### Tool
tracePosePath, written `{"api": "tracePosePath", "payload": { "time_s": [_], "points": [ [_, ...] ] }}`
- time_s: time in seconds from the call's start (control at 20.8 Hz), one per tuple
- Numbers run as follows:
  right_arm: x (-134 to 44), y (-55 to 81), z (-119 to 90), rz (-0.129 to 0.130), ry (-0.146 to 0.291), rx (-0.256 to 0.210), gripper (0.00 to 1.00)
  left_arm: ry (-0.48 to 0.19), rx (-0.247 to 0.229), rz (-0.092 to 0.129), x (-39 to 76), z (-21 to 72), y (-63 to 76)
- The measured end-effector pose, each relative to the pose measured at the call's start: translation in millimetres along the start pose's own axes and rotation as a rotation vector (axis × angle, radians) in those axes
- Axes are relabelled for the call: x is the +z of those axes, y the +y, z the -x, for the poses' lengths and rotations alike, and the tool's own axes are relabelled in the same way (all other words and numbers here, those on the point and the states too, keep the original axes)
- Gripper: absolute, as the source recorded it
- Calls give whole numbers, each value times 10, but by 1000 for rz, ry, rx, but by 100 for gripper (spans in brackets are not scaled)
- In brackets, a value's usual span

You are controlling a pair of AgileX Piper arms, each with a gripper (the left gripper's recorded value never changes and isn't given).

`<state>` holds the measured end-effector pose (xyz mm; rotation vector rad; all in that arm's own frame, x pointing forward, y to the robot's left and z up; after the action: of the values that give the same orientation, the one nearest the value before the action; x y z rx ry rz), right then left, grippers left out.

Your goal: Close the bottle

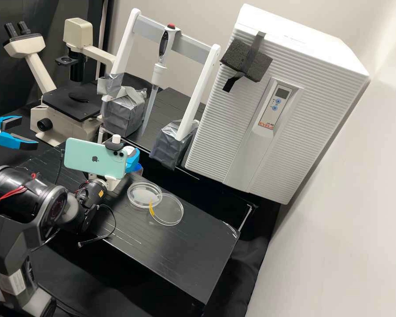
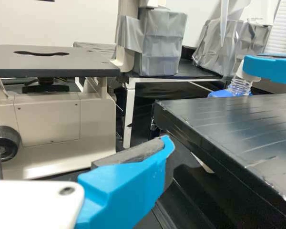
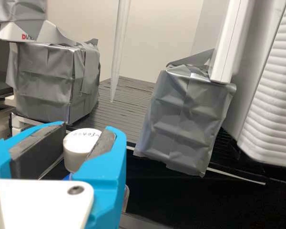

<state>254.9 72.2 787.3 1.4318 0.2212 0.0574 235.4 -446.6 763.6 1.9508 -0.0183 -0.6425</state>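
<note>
The right gripper (image 3: 74, 143) is clamped on the white cap (image 3: 81, 141), just above the open threaded neck of the bottle (image 2: 238, 87), at the edge of the black platform (image 2: 229, 124). The left gripper (image 1: 24, 130) is released, fingers spread, beside the microscope (image 1: 57, 114).

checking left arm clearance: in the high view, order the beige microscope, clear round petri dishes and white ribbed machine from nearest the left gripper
1. beige microscope, right beside the left gripper
2. clear round petri dishes, mid-bench
3. white ribbed machine, far right
</note>
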Motion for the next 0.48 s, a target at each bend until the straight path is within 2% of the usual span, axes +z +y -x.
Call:
{"api": "tracePosePath", "payload": {
  "time_s": [0.29,0.48],
  "points": [
    [0,0,0,0,0,0,0,0,0,0,0,0,0],
    [0,0,0,0,0,0,0,-4,12,-8,-7,-26,35]
  ]
}}
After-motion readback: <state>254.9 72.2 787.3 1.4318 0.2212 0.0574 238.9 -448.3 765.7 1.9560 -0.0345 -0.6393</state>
